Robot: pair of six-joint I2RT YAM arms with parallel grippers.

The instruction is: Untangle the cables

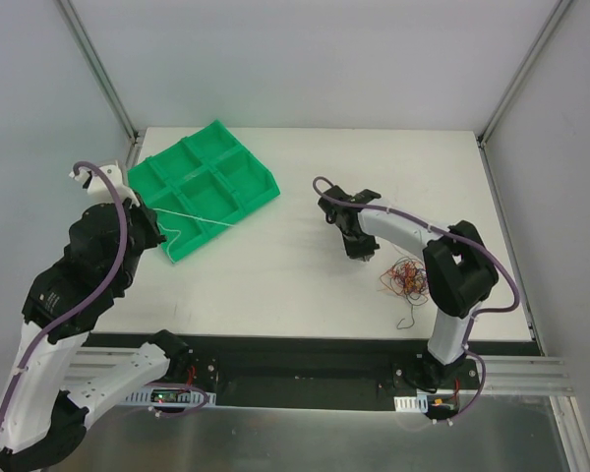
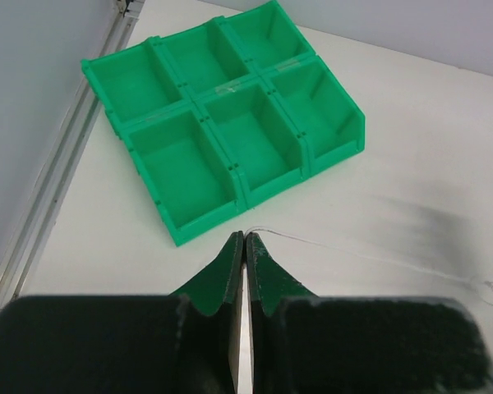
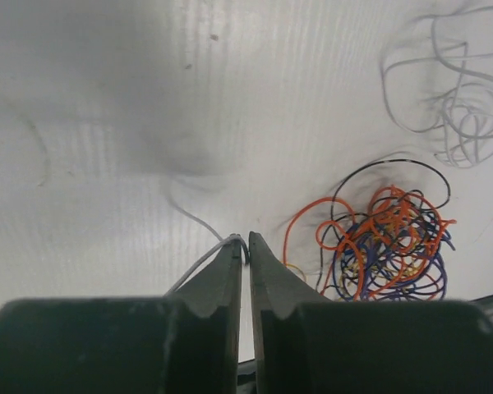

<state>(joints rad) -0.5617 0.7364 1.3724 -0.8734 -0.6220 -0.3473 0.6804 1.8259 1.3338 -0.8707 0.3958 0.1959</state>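
Between the two arms, a thin white cable (image 2: 370, 256) slopes from high on the left to low on the right. The left fingers (image 2: 223, 275) are clenched on one end of it, high above the worktop, by the left side of the green tray (image 2: 230, 123). The right fingers (image 3: 269, 283) are pinched on a pale strand, probably the same cable. The clump of cables (image 1: 408, 278), orange, black and blue, lies near the right arm's base, apart from both pairs of fingers.

A pull that is too strong could make the thin cable slip out, or catch on the tray corner and drag the tray. Whether the strand joins the clump cannot be told; if so, the clump would follow. Open room lies in the middle of the worktop, while its left and front edges are close.
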